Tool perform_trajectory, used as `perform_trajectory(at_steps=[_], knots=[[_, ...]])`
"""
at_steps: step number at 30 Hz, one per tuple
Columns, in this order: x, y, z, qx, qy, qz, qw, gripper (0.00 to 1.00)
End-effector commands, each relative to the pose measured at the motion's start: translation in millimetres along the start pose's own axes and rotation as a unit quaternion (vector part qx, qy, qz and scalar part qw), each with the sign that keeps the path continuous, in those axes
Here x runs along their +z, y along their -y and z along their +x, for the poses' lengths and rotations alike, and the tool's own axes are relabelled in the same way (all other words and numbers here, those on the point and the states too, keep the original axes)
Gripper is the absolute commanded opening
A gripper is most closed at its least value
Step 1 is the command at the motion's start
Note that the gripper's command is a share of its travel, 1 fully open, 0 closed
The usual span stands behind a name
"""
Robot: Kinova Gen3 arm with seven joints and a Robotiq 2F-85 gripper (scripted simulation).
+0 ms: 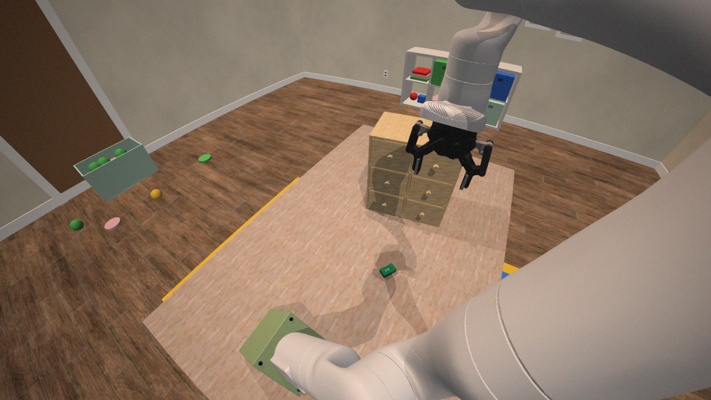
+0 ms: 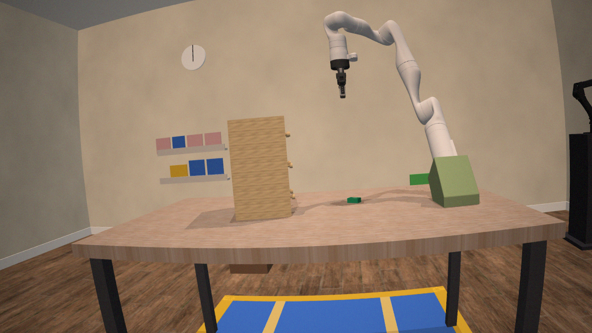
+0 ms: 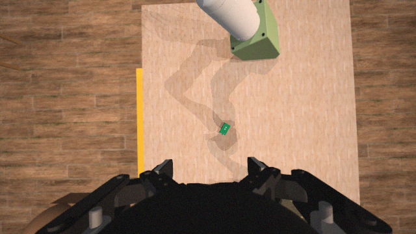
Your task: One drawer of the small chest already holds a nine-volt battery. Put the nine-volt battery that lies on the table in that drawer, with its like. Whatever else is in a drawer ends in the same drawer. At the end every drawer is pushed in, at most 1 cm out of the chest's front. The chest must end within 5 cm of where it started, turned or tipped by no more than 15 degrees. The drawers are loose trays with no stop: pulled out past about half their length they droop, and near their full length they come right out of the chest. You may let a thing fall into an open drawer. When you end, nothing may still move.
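Observation:
The nine-volt battery [image 1: 387, 270] [image 2: 354, 200] [image 3: 224, 129] is a small green block lying on the table between the chest and the robot's base. The small wooden chest [image 1: 390, 169] [image 2: 260, 169] stands upright, with two columns of three drawers, each with a knob. All its visible drawers look pushed in; what they hold is hidden. My gripper [image 1: 440, 178] [image 2: 342, 97] [image 3: 210, 166] is open and empty. It points down, high above the table, between the chest's front and the battery in the exterior view, and higher than the chest's top.
The table [image 1: 278, 258] [image 2: 372, 223] [image 3: 292, 114] bears the green base block [image 1: 270, 333] [image 2: 455, 180] [image 3: 271, 36] of the arm at the end away from the chest. In the top view the arm hides part of the table's right side. A bin [image 1: 121, 171] and balls are on the floor.

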State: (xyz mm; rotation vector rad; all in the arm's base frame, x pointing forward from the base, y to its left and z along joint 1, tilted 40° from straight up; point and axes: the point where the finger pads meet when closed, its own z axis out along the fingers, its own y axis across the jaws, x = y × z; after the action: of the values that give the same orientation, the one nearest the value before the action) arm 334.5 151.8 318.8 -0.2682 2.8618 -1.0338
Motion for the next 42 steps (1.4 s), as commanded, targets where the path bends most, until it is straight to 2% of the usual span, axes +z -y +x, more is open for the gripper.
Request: perform_trajectory(at_steps=[1,18,22,27,29,38,42], knots=[[-0.5,2.4,4.7,0.006,-0.004,-0.001,1.000,1.00],[-0.2,1.8,4.3,0.005,-0.004,0.000,1.000,1.00],[6.5,0.7,-0.2,-0.004,0.000,0.000,1.000,1.00],[37.2,2.7,-8.9,-0.019,0.001,0.003,1.000,1.00],[37.2,2.7,-8.9,-0.019,0.001,0.003,1.000,1.00],[126.8,-0.4,-29.5,-0.068,0.001,0.003,0.998,1.00],[157.1,-1.5,-36.5,-0.085,0.001,0.003,0.996,1.00]])
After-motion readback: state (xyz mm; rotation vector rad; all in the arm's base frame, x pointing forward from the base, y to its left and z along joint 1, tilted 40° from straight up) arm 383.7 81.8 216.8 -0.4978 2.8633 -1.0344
